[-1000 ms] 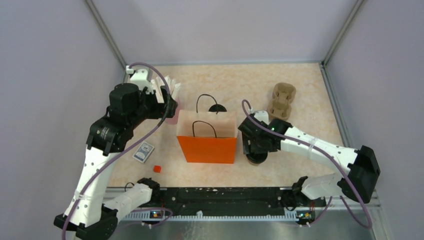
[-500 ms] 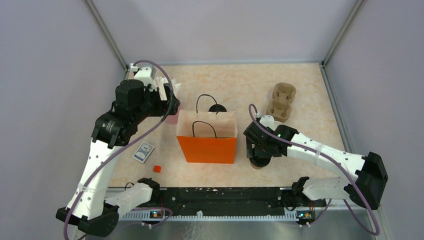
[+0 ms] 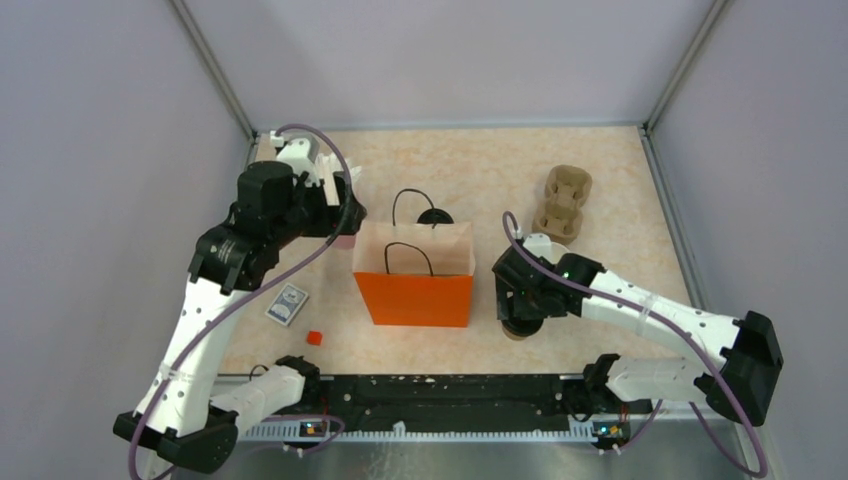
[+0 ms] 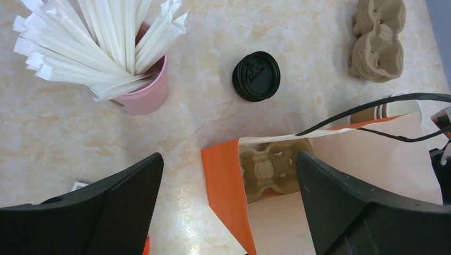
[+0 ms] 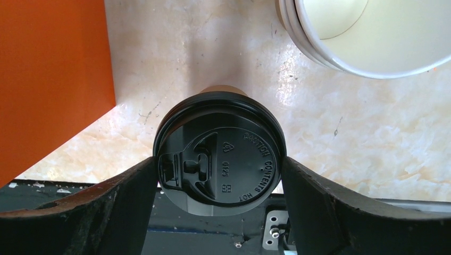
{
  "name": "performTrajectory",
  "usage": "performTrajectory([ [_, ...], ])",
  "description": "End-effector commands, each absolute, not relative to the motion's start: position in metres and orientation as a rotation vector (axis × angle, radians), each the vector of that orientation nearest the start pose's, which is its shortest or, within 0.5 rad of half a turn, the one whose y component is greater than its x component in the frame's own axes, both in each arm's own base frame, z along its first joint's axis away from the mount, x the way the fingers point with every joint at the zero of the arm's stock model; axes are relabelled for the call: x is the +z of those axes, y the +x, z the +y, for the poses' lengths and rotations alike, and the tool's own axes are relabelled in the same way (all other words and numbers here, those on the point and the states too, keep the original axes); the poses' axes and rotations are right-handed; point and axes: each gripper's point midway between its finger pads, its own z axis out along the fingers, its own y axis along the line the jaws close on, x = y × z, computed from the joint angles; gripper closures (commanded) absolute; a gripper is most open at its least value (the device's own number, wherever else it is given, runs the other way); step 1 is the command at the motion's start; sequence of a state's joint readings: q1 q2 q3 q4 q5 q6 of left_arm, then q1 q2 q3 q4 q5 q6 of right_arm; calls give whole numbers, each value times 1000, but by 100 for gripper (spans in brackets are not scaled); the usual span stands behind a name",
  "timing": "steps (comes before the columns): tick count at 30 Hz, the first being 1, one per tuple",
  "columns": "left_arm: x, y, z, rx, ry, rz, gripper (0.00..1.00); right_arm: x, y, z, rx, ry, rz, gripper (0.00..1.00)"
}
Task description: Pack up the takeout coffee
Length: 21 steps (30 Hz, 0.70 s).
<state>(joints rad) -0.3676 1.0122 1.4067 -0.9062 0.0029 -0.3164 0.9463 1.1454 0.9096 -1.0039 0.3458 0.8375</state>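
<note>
The takeout coffee (image 5: pixel 220 159), a brown paper cup under a black lid, stands near the table's front edge, right of the orange bag (image 3: pixel 415 298). From above it (image 3: pixel 518 328) shows only partly under the wrist. My right gripper (image 5: pixel 218 159) straddles the lid, with a fingertip touching it on each side. Over the bag's left rim (image 4: pixel 226 186) my left gripper (image 4: pixel 228 175) hangs wide open and holds nothing. The bag stands open with a pulp cup carrier (image 4: pixel 271 167) lying inside.
A loose black lid (image 4: pixel 256 76) lies behind the bag. A pink cup of wrapped straws (image 4: pixel 146 93) stands at the back left. Stacked pulp carriers (image 3: pixel 562 200) sit at the back right, and stacked lidless cups (image 5: pixel 372 37) just beyond the coffee. A card (image 3: pixel 287 304) and a small orange block (image 3: pixel 314 338) lie front left.
My right gripper has shifted slightly right and toward the front edge, and the coffee with it. My left arm has edged back and to the right, toward the bag.
</note>
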Motion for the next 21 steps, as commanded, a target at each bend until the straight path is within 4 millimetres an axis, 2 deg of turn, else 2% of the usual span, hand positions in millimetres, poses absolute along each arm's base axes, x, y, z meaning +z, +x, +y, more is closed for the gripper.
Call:
performTrajectory([
  [1,340,257,-121,-473,85,2057,1,113,150,157,51,-94,2663,18],
  [5,340,256,-121,-470,95,2058,1,110,149,158,58,-98,2669,20],
  [10,330,252,-118,-443,100,2120,4,118,150,160,77,-90,2658,28],
  [18,312,231,-116,-430,135,2285,13,183,176,177,176,-109,2504,34],
  [21,313,231,-120,-456,157,2283,22,211,186,179,194,-113,2432,35],
])
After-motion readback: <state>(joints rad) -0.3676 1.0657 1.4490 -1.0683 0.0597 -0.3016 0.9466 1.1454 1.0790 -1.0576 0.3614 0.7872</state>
